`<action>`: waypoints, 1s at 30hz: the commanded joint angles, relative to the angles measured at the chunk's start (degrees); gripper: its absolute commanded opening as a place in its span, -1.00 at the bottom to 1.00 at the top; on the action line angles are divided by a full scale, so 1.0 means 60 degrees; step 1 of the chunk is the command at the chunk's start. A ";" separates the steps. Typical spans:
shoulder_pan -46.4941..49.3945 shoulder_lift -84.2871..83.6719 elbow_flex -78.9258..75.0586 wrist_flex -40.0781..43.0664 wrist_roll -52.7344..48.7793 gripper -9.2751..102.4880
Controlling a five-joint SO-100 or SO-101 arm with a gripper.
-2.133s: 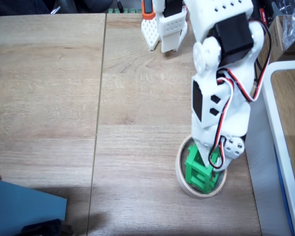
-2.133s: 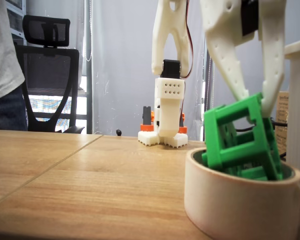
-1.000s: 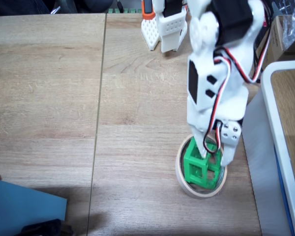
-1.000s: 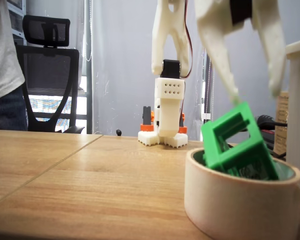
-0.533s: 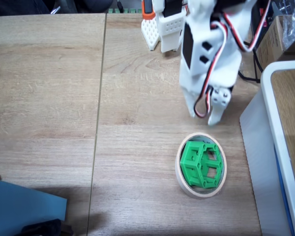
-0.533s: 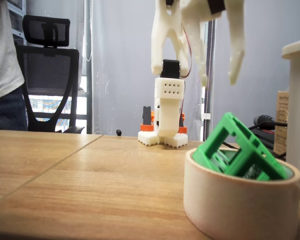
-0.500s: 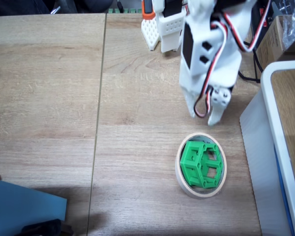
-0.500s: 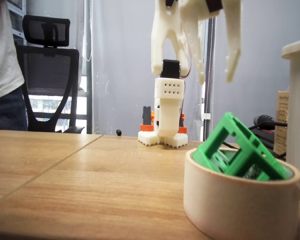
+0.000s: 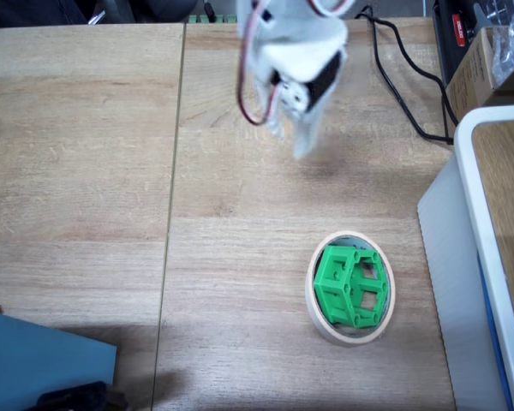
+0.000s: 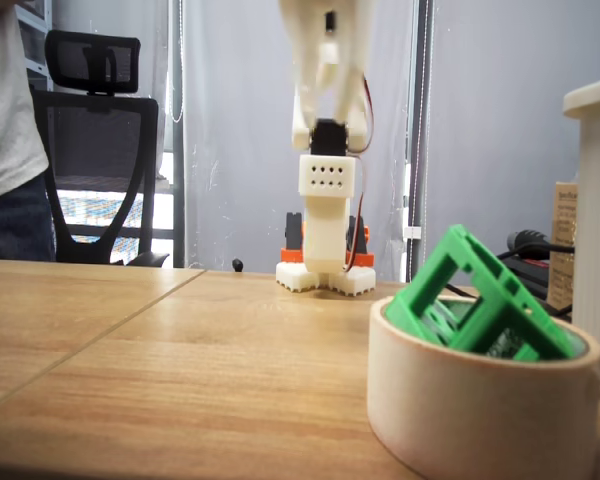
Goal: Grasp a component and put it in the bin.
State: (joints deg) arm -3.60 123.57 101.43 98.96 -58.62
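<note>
Surface [image 9: 86, 171]: pale wood boards with a seam running top to bottom left of centre in a fixed view; it filled the lower half of the frame in a fixed view [image 10: 130, 380].
Arm [image 9: 291, 51]: white, blurred, at the top centre of a fixed view, with red, white and black wires looping off it; its white base [image 10: 325, 240] stood at the centre of a fixed view, on white feet.
Jaws [image 9: 301, 137]: pointed down the frame below the blurred arm, well apart from the tape ring and holding nothing; whether they were open or closed could not be told through the blur.
Tape ring [image 9: 311, 295]: beige, lower right of centre in a fixed view, flat on the surface; lower right in a fixed view [image 10: 460, 410].
Green block [image 9: 349, 287]: inside the tape ring, tilted, one corner rising above the rim [image 10: 470, 295].
Black cable [image 9: 403, 77]: upper right of a fixed view, lying on the surface.
</note>
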 commanded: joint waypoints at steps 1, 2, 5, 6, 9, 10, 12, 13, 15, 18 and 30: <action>0.0820 0.1274 0.0073 0.0000 -0.0088 -0.58; 0.0967 0.1597 0.0278 -0.0088 -0.0088 -0.58; 0.1289 0.2739 0.1055 -0.0688 -0.0103 -0.58; 0.1377 0.3149 0.1362 -0.0952 -0.0103 -0.58; 0.1582 0.4175 0.2476 -0.1758 -0.0264 -0.58; 0.1670 0.4468 0.2930 -0.2007 -0.0483 -0.58; 0.1860 0.5068 0.3853 -0.2476 -0.1099 -0.58; 0.1992 0.5317 0.4321 -0.2695 -0.1479 -0.58; 0.2256 0.5830 0.5200 -0.3120 -0.2241 -0.58; 0.2681 0.6606 0.6387 -0.3721 -0.3267 -0.58; 0.3721 0.9331 1.0239 -0.4556 -0.5859 -0.58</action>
State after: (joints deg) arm 17.75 176.13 160.22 72.51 -91.32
